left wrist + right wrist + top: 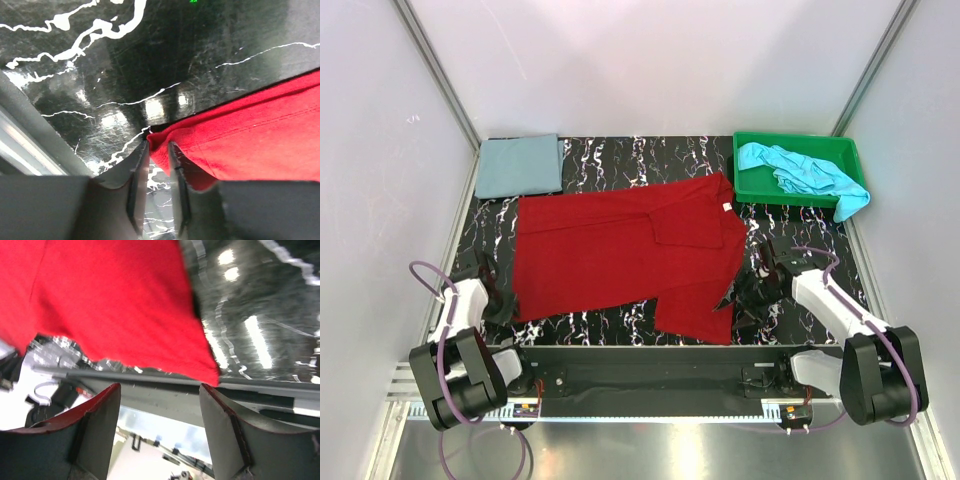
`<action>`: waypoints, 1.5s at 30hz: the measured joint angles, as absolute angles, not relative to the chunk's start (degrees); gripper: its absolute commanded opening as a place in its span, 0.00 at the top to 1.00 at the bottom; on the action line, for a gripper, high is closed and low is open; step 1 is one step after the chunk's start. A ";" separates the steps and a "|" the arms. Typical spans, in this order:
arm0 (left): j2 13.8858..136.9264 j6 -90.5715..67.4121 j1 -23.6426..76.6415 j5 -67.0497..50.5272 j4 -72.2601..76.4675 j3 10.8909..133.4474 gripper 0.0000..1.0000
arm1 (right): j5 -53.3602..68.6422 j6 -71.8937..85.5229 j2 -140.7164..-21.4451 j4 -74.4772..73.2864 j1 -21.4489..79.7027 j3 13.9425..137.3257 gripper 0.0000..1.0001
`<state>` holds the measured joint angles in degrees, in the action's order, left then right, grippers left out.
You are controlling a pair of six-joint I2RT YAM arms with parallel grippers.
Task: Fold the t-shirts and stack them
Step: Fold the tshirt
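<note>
The deep red t-shirt (620, 255) lies spread out on the black marbled table (620, 155), one sleeve folded in at its right. My left gripper (500, 305) is at the shirt's near left corner. In the left wrist view its jaws (158, 146) stand narrow, with the red corner (250, 130) between the closing tips, not yet pinched. My right gripper (745, 300) sits beside the near right sleeve. Its jaws (160, 387) are open wide and the red hem (115, 305) lies just beyond the tips, with nothing between them. The grey-blue t-shirt (520, 165) lies folded at the back left.
A green plastic tray (795, 140) stands at the back right with the crumpled turquoise t-shirt (800, 172) in it, one end hanging over the right rim. White walls close in the table on three sides. The metal rail at the near edge carries both arm bases.
</note>
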<state>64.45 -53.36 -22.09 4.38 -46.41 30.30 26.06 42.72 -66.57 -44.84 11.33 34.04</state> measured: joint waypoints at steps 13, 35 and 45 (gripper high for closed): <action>62.59 -53.08 -22.09 3.53 -43.88 29.36 0.98 | 16.01 46.35 -71.99 -43.62 11.14 33.63 0.54; 62.11 -53.95 -22.09 2.92 -43.07 28.86 0.98 | 9.82 52.40 -77.91 -42.94 15.35 37.21 0.50; 61.98 -54.57 -22.11 1.87 -42.04 28.69 0.98 | 6.46 58.39 -81.21 -42.30 16.97 40.10 0.50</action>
<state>61.98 -54.57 -22.11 1.87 -42.04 28.69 6.46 58.39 -81.21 -42.30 16.97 40.10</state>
